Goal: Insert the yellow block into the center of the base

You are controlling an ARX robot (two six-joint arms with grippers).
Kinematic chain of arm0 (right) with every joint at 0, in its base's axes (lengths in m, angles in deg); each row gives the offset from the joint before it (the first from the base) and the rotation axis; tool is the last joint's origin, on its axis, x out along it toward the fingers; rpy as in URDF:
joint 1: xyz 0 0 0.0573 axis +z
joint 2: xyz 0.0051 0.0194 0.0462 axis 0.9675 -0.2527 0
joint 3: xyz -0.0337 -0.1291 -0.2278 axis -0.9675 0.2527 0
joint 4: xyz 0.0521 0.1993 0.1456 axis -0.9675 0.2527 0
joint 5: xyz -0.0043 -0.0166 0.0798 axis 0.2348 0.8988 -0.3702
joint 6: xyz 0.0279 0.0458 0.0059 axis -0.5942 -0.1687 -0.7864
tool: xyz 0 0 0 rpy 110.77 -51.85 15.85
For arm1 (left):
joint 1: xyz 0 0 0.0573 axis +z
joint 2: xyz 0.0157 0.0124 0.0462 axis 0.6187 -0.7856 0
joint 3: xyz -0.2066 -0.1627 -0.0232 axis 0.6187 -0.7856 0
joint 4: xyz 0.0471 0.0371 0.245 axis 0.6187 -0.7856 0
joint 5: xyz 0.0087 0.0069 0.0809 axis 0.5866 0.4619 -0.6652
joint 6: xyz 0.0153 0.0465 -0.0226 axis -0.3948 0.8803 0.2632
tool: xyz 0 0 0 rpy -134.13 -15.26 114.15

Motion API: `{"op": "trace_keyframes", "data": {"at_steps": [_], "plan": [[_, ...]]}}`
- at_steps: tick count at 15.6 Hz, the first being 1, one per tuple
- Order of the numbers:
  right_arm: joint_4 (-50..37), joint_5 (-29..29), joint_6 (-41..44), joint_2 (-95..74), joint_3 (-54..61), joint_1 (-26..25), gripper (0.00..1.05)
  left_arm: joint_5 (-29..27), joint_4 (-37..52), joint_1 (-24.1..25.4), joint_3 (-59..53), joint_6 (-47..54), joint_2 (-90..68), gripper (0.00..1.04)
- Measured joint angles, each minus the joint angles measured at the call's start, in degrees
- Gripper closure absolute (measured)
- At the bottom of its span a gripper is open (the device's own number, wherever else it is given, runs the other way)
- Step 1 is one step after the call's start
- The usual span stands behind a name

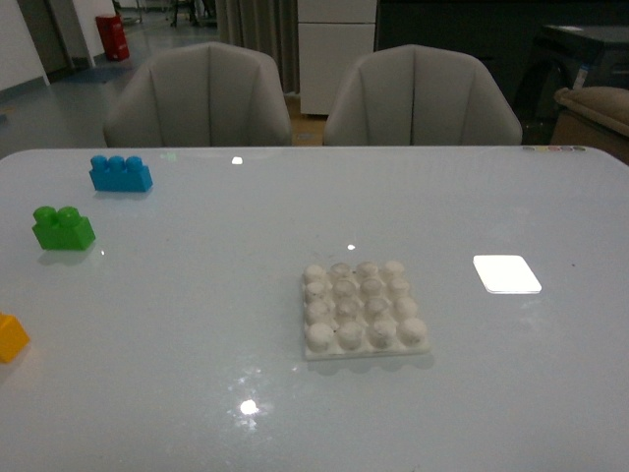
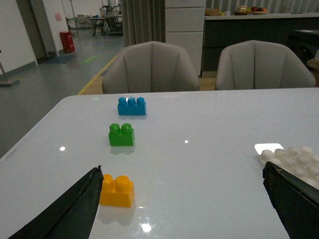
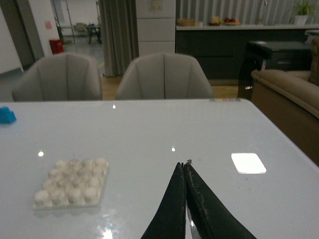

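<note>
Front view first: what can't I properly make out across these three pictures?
- Yellow block: front view, cut off by the picture's left edge; only a corner shows.
- Base: left wrist view, cut by the picture edge and partly behind a finger of the left pincer.
- Blue brick: right wrist view, only a corner shows at the edge.
- Arms: neither shows in the front view.

Glossy white table (image 1: pixel 147 334), two grey armchairs (image 1: pixel 201 98) behind it, grey floor (image 2: pixel 45 84), dark counter (image 3: pixel 214 50), ceiling-light glare.
</note>
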Motion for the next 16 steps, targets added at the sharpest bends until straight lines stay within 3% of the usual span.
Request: {"op": "trace_keyframes", "data": {"at_steps": [7,10,16], "plan": [[1.11,0.09,0.00,0.07,0.04,0.00,1.03,0.00,0.07,0.00,0.00,0.00,0.00,0.07],[1.11,0.07,0.02,0.07,0.04,0.00,0.60,0.00,0.07,0.00,0.00,0.00,0.00,0.07],[1.11,0.07,0.00,0.07,0.04,0.00,0.05,0.00,0.07,0.00,0.00,0.00,0.00,0.07]]}}
